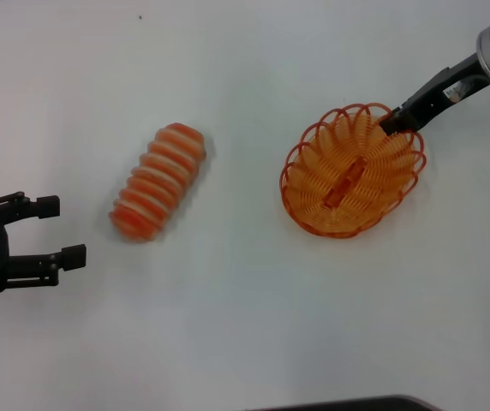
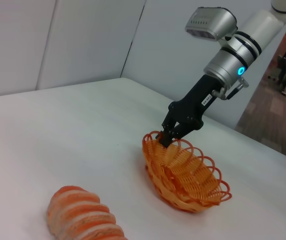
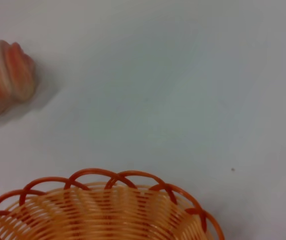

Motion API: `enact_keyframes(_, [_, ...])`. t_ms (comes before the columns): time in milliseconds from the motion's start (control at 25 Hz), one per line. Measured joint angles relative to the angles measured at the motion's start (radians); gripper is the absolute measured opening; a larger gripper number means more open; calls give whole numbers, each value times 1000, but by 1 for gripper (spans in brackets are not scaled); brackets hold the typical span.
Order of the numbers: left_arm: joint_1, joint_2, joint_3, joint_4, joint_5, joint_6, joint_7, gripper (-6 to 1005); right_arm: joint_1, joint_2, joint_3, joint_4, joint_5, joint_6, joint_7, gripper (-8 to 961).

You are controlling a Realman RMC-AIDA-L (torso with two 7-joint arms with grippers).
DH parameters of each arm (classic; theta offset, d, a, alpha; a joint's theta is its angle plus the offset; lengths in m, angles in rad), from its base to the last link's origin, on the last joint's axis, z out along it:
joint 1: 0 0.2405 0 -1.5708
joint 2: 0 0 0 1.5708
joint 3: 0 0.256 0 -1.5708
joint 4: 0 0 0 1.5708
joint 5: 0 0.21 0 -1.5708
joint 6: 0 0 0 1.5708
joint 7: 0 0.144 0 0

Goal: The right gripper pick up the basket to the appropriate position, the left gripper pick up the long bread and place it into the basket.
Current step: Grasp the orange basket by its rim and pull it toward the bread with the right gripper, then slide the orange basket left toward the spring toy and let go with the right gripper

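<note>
The right gripper (image 1: 397,122) pinches the basket's (image 1: 331,218) far rim; the basket sits slightly tipped on the white table (image 1: 245,325). The bread (image 1: 158,181) lies apart, left of it. The left gripper (image 1: 61,229) waits beside the bread, fingers spread.

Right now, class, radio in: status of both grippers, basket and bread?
Right gripper clamped on basket rim. Left gripper open, short of bread. Bread on table, outside basket. Nothing between them.
</note>
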Motion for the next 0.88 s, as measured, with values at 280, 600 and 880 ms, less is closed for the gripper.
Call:
enact_keyframes(280, [-1, 0, 0, 0, 0, -2, 2, 937, -32, -27, 170, 40, 45, -43, 0, 95])
enact_keyframes(600, [-8, 1, 0, 6, 0, -6, 2, 936, -130, -74, 277, 60, 292, -131, 91, 84])
enact_keyframes(880, [-18, 2, 0, 6, 0, -17, 3, 937, -180, -64, 289, 134, 430, -134, 135, 60])
